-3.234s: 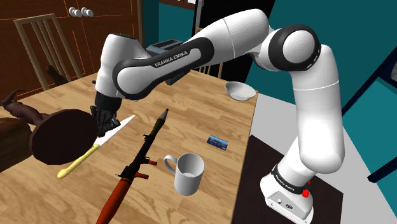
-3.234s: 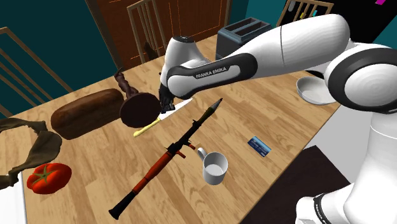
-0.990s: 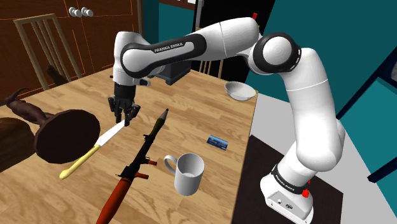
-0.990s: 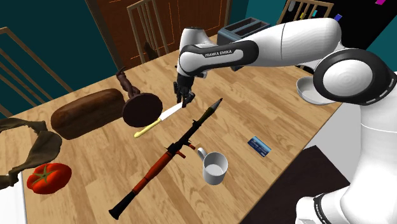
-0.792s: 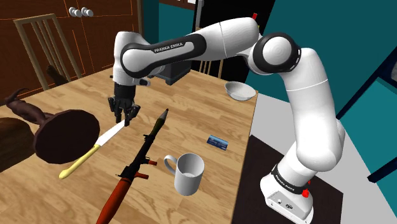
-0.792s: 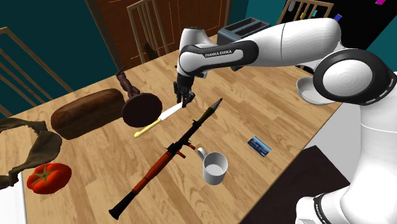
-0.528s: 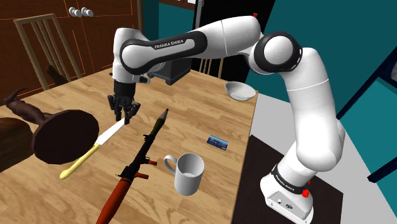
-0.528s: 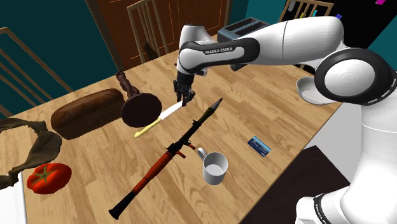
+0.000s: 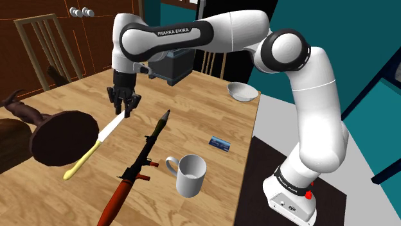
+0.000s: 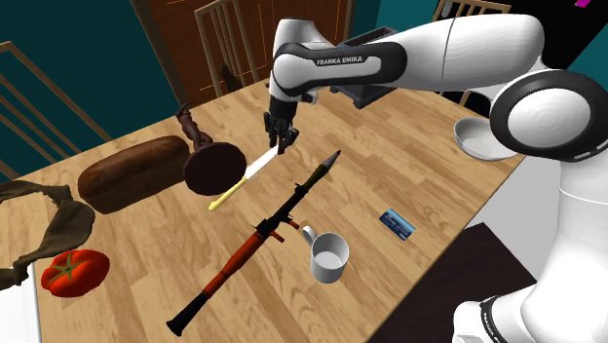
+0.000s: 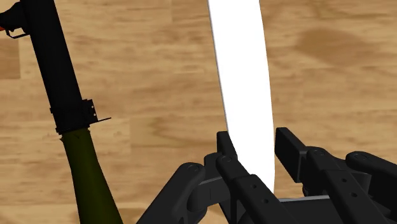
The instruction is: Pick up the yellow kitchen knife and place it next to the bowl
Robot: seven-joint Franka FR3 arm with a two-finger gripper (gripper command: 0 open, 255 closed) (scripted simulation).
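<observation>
The knife (image 9: 108, 130) has a white blade and a yellow handle (image 9: 80, 162). My gripper (image 9: 124, 110) is shut on the blade's tip end and holds it above the wooden table (image 9: 193, 109). The knife slants down from the fingers, handle lowest, beside a dark round object (image 9: 59, 135). I cannot tell whether the handle's end touches the table. In the second exterior view the gripper (image 10: 279, 143) clasps the same knife (image 10: 249, 172). The wrist view has the white blade (image 11: 242, 83) clasped between both black fingers (image 11: 226, 150). The white bowl (image 9: 243, 92) stands at the table's far corner, well apart from the gripper.
A toy rocket launcher (image 9: 142, 158) lies right beside the knife, with a white mug (image 9: 190, 174) and a blue card (image 9: 220, 142) beyond it. A dark toaster (image 9: 172, 63) sits behind the arm. A brown loaf (image 10: 127, 173), a tomato (image 10: 72, 272) and chairs (image 9: 40, 45) are on the far side.
The gripper has risen and moved a little toward the toaster with the blade tip clasped. The knife now slants more steeply, its handle trailing low.
</observation>
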